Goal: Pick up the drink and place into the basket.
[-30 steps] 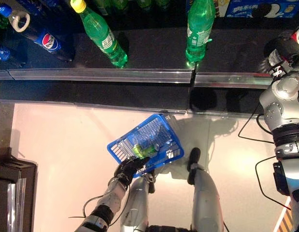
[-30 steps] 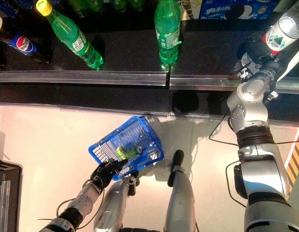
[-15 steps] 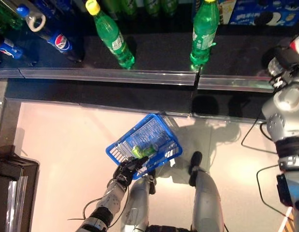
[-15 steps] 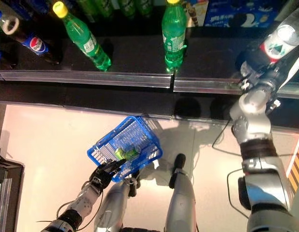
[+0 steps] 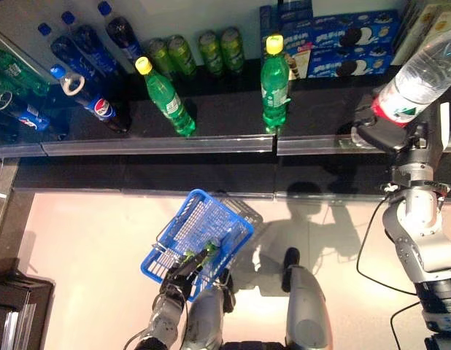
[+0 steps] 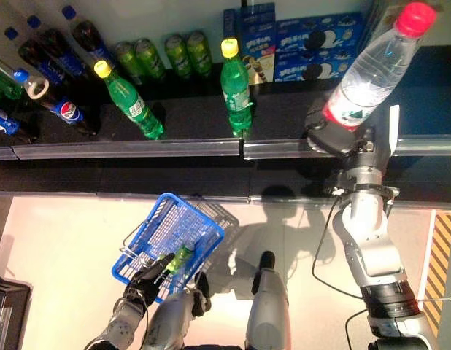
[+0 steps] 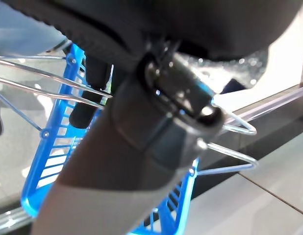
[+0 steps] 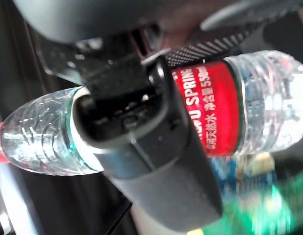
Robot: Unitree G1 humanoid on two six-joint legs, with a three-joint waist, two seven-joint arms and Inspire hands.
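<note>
Left hand (image 6: 141, 286) curled round the blue basket's (image 6: 183, 222) near handle, green can (image 6: 180, 257) inside. Right hand (image 6: 341, 138) clenched on a clear water bottle (image 6: 365, 73), raised above the shelf (image 6: 196, 120) of green bottles (image 6: 236, 87).

R arm reaches up high, its dark right hand (image 6: 335, 138) wrapped tight round a clear plastic water bottle with red label (image 6: 368, 69). L arm low, dark left hand (image 6: 144, 286) curled on blue plastic basket's handles.
</note>
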